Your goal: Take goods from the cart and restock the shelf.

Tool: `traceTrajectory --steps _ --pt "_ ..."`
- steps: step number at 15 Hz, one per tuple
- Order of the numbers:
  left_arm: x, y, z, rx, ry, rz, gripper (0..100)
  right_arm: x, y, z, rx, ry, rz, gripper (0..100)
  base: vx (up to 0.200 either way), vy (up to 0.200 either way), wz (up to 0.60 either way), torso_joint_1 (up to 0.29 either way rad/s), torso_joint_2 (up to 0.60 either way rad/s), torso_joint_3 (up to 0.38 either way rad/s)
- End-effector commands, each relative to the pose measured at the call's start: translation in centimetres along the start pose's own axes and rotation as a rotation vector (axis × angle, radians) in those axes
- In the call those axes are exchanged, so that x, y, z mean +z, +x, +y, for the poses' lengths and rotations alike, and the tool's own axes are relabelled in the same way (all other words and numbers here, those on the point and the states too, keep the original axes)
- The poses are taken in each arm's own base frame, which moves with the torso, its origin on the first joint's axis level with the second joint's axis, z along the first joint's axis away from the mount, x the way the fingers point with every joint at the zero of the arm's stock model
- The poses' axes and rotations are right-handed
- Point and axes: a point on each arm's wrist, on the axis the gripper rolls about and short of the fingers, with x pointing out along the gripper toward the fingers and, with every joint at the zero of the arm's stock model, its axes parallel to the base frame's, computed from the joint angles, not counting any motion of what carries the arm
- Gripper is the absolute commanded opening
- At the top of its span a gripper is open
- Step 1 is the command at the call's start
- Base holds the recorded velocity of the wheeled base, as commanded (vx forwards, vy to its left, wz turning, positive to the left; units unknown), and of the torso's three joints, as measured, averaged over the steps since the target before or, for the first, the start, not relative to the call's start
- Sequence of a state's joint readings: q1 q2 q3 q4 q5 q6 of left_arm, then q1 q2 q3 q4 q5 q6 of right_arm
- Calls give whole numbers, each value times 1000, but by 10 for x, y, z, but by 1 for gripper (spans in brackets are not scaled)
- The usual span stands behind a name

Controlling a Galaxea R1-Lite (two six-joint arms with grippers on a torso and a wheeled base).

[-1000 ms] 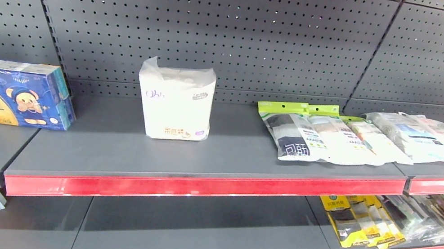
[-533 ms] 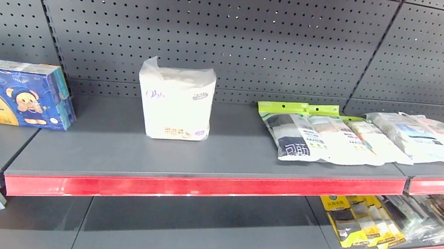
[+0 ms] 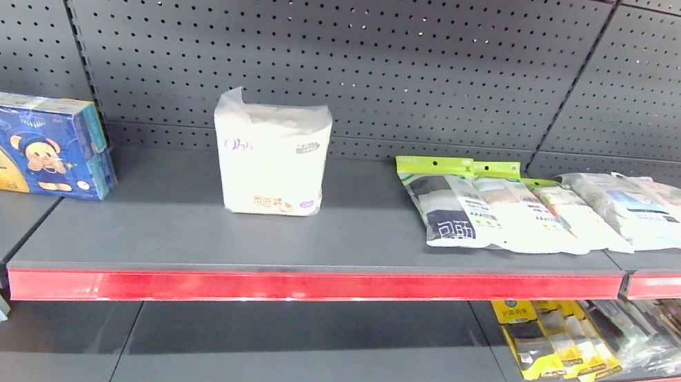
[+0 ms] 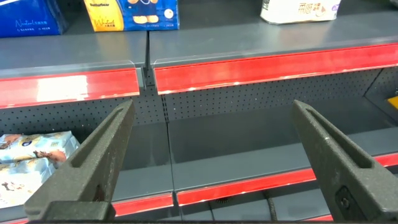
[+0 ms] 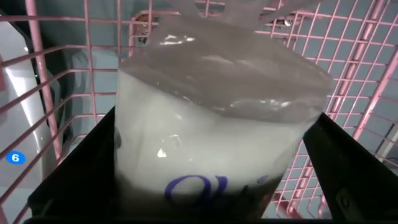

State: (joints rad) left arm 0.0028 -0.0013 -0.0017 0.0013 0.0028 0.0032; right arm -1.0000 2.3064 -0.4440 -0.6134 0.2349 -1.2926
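The right tool (image 5: 214, 155) straddles a white tissue pack (image 5: 217, 93) inside the pink wire cart (image 5: 37, 43). The left tool (image 4: 211, 137) hangs spread before the shelf (image 3: 340, 233). The pack looks light, soft and film-slick, so grip its broad sides.

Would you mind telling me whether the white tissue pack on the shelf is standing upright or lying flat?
Upright: the white tissue pack stands on its base on the shelf, with its crimped top edge uppermost.

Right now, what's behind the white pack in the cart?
Behind the white pack stand the pink wire walls of the cart. The pack itself covers the cart's bottom and whatever else may lie in there, so that cannot be seen.
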Motion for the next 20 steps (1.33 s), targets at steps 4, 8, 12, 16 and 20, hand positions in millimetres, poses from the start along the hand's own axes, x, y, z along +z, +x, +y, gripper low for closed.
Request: traceTrajectory --steps 4,8,12,16,20 --pt "0 0 0 1 0 2 100 2 -8 -4 -24 11 44 100 0 0 0 0 0 0" --pt "0 0 0 1 0 2 100 2 -9 -2 -4 43 49 100 0 0 0 0 0 0" --pt "0 0 0 1 0 2 100 1 -9 1 6 47 47 100 0 0 0 0 0 0" --pt "0 0 0 1 0 2 100 1 -9 3 15 50 40 100 0 0 0 0 0 0" --pt "0 0 0 1 0 2 100 0 -9 5 29 50 22 0 0 0 0 0 0 0"
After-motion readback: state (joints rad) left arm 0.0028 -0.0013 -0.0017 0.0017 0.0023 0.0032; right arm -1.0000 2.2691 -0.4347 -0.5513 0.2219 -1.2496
